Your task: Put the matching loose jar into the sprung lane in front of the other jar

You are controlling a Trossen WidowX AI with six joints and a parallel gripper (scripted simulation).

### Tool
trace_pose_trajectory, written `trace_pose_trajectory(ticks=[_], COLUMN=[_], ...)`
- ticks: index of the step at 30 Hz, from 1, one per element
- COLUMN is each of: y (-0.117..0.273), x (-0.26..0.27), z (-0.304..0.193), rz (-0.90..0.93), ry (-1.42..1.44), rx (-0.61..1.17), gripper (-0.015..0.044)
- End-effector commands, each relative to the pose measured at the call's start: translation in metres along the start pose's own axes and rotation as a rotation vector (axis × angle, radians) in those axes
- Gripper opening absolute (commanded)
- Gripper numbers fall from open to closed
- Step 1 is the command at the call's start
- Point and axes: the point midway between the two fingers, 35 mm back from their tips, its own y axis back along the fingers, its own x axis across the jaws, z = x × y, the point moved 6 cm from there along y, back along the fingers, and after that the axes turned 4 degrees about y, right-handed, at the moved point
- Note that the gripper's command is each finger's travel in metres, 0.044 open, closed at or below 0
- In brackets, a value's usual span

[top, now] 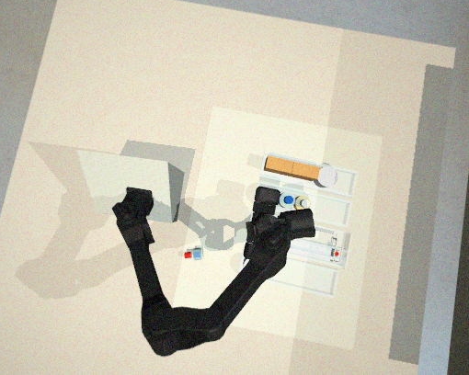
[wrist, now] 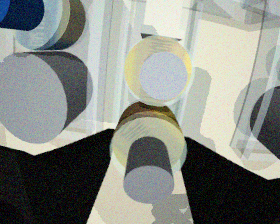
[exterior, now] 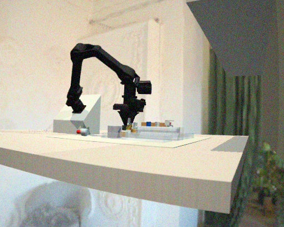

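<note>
My gripper (exterior: pixel 127 127) (wrist: pixel 148 140) is shut on a yellow jar with a grey knob lid (wrist: pixel 149 184), which is upright between the fingers. The matching jar (wrist: pixel 131 70) with a pale round lid stands in the sprung lane (top: pixel 312 251), directly ahead of the held jar in the wrist view. The two line up and look very close or touching; I cannot tell which. A dark edge, apparently of the pusher plate (wrist: pixel 160 32), shows just behind the lane jar. The red-marked pusher part (top: pixel 335 250) is toward the lane's far end. The low front stop and held jar's base are hidden.
A blue-lidded jar (top: pixel 288 199) (wrist: pixel 22 12) and a pale-lidded jar (top: pixel 303 202) stand in the neighbouring lane. A grey cylinder (wrist: pixel 32 100) is left of the fingers, a dark one (wrist: pixel 270 117) right. Orange boxes (top: pixel 292 168) fill another lane. A red-ended jar (top: pixel 197 253) lies outside.
</note>
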Motion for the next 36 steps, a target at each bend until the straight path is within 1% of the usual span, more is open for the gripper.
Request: trace_pose_trajectory(ticks=[1,36], y=[0.0030,0.0002], x=[-0.0018,-0.0011], z=[0.0064,0.0065], rz=[-0.006,-0.006], ry=[-0.014,-0.014], rx=[-0.022,-0.022], gripper=[0.0000,0.0000])
